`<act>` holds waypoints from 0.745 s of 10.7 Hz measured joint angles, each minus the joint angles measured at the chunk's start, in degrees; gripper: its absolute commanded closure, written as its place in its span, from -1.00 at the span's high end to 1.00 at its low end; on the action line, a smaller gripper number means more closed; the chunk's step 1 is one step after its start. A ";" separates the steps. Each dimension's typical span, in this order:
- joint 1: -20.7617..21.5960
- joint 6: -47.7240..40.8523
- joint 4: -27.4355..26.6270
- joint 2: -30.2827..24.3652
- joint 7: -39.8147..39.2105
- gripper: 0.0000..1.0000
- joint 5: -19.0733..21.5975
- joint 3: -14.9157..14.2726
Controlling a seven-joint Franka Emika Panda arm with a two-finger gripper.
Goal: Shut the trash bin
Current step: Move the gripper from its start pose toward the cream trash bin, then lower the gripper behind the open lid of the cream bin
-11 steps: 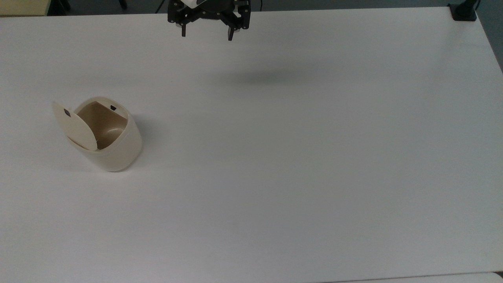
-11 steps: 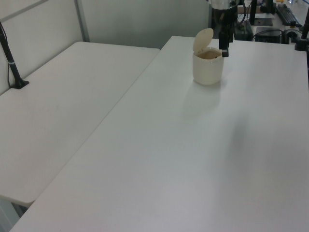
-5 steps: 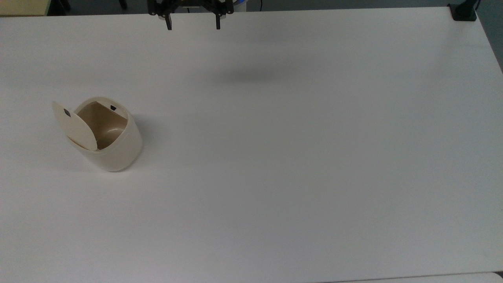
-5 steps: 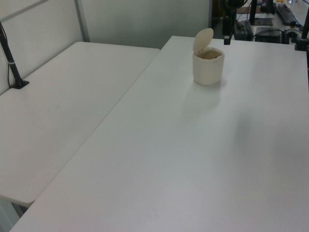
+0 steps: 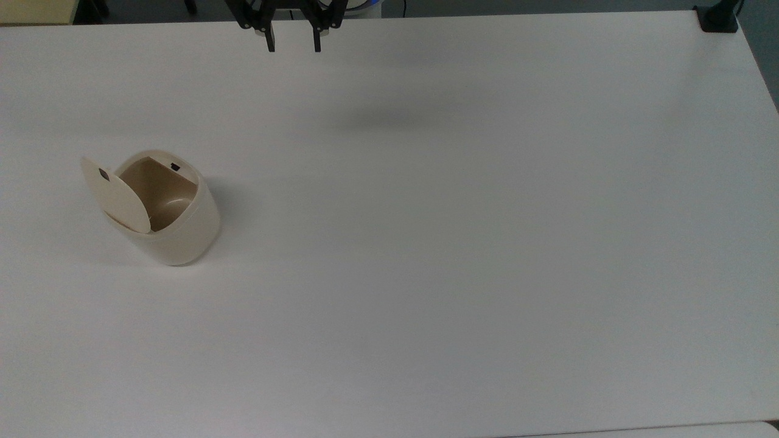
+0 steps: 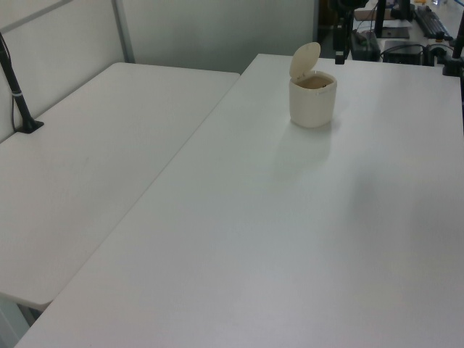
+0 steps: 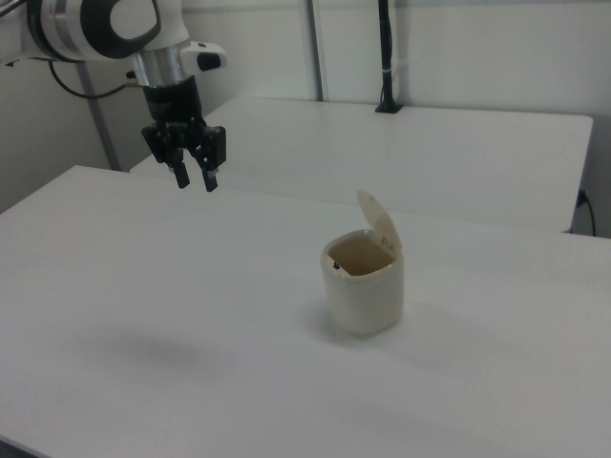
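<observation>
Nothing was done yet: the small cream plastic trash bin stood with its hinged lid raised at the top view's left, while the black two-finger gripper hung well apart over the far edge, slightly open and empty.

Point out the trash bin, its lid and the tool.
trash bin [image 7: 365,298]: right view, front of the cream body.
lid [image 5: 115,194]: top view, middle of the raised flap.
tool [image 7: 194,179]: right view, between the fingertips.

Cream trash bin with tan interior, black tool, white table.
</observation>
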 measured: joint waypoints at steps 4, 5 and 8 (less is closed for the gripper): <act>-0.69 0.57 0.26 0.00 -0.01 -0.92 0.00 -0.01; -1.05 1.61 0.26 0.00 -0.01 -0.93 0.00 -0.01; -3.56 4.97 0.79 0.00 0.03 -0.96 0.00 -0.17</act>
